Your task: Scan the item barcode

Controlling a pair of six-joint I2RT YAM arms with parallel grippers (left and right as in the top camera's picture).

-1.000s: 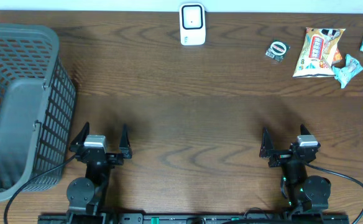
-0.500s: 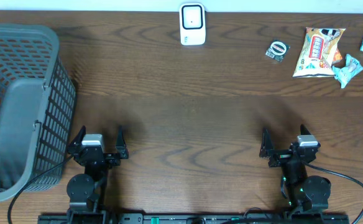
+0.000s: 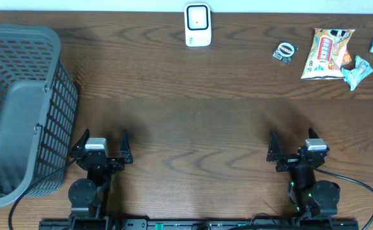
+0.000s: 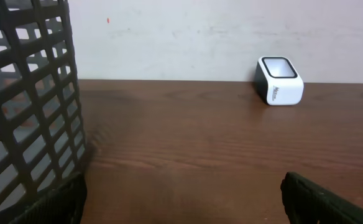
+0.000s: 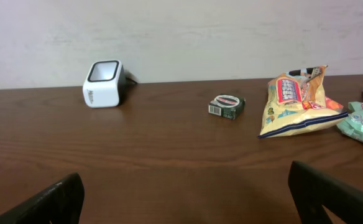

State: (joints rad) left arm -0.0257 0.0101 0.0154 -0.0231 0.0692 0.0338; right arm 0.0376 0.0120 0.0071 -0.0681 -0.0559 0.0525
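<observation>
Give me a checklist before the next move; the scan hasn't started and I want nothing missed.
1. Left gripper jaws open, empty: ok.
2. Right gripper jaws open, empty: ok.
3. Barcode scanner standing at the far edge, unobstructed: ok.
4. Snack bag lying free, far right, nothing on top: ok.
5. Barcode on the Snack bag in view: cannot tell.

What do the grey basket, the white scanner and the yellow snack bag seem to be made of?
The grey basket looks like moulded plastic, matte: its walls are an even open grid. The white scanner is probably hard plastic, smooth and slightly glossy, with a dark window. The yellow snack bag seems thin printed film, shiny and creased.
</observation>
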